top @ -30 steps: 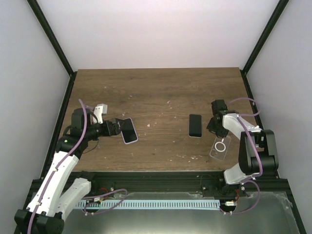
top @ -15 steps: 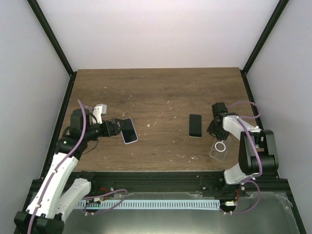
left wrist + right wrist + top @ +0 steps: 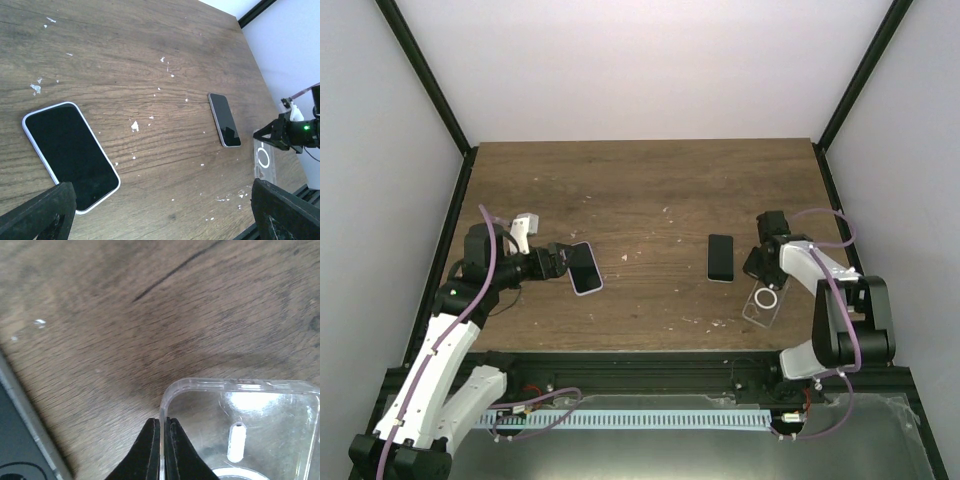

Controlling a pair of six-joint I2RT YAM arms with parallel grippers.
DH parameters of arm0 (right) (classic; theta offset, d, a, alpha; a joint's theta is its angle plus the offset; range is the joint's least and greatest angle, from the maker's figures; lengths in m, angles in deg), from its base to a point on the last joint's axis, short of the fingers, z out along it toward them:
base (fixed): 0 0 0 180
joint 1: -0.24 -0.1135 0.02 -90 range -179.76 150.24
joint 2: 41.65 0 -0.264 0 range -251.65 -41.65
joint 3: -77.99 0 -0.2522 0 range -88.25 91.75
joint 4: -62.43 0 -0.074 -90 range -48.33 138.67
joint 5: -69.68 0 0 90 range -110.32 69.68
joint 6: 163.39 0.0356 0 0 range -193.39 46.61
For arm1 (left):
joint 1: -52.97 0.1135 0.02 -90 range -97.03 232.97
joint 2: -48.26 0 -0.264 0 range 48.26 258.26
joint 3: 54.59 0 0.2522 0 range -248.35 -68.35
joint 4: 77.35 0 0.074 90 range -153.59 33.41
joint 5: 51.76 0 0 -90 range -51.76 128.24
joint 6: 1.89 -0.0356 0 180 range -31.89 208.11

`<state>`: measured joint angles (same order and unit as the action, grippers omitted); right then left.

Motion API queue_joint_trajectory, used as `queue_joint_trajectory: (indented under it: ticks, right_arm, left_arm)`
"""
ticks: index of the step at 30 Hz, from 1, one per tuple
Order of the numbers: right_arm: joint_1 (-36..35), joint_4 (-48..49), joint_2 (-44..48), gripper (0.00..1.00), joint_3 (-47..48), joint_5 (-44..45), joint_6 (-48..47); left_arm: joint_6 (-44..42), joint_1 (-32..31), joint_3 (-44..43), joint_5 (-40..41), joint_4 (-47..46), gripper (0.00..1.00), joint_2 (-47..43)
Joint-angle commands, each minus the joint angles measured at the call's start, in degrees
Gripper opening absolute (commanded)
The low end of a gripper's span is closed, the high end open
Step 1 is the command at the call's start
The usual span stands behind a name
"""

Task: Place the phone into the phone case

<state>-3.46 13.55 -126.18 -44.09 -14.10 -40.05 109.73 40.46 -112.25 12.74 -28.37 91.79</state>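
Observation:
A small dark phone [image 3: 720, 257] lies screen up right of the table's middle; it also shows in the left wrist view [image 3: 224, 119]. A larger black phone with a white rim [image 3: 585, 268] lies at the left, just under my left gripper [image 3: 552, 262], which is open and empty; that phone shows in the left wrist view [image 3: 70, 155]. A clear phone case [image 3: 765, 302] with a white ring lies near the front right edge. My right gripper [image 3: 757, 262] is shut on the case's side wall near a corner [image 3: 200, 385], fingers [image 3: 150, 445] pinching the rim.
The wooden table [image 3: 650, 190] carries small white flecks. Its front edge runs just beyond the case [image 3: 264, 159]. Black frame posts stand at the back corners, with white walls around.
My right gripper has shifted a little, and the clear case has moved slightly left with it. The left arm and both phones have not moved.

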Motion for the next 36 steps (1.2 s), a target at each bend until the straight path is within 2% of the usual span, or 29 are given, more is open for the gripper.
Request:
queue_joint_trajectory:
  ticks: [1,5,10,21,28,33,36]
  right_arm:
    - [-0.4,-1.7,5.6,0.01,1.6,-2.4,-1.5]
    - [-5.4,-1.1,9.4,0.01,3.8,-7.4,-1.4]
    - [-14.1,2.4,8.9,0.01,5.7,-12.9,1.2]
    - [-29.6,7.4,-6.2,0.01,14.9,-13.1,2.9]
    - [-35.4,9.3,-13.9,0.01,18.9,-13.7,0.9]
    - [-36.3,9.9,-15.9,0.01,18.7,-14.1,1.1]
    - [-36.3,8.8,-15.7,0.06,19.0,-12.7,1.0]
  left_arm:
    - [-0.8,0.0,0.2,0.7,-0.5,0.97,-0.2]
    - [-0.7,0.0,0.0,1.0,-0.4,0.97,-0.1]
    - [-0.6,0.0,0.2,1.3,-0.4,0.97,0.1]
    - [-0.6,0.0,0.1,2.1,-0.2,0.97,0.7]
    - [-0.6,0.0,0.1,2.7,-0.2,0.97,0.7]
    - [-0.6,0.0,0.0,2.7,-0.1,0.97,0.9]
    - [-0.6,0.0,0.0,2.7,-0.1,0.97,0.9]
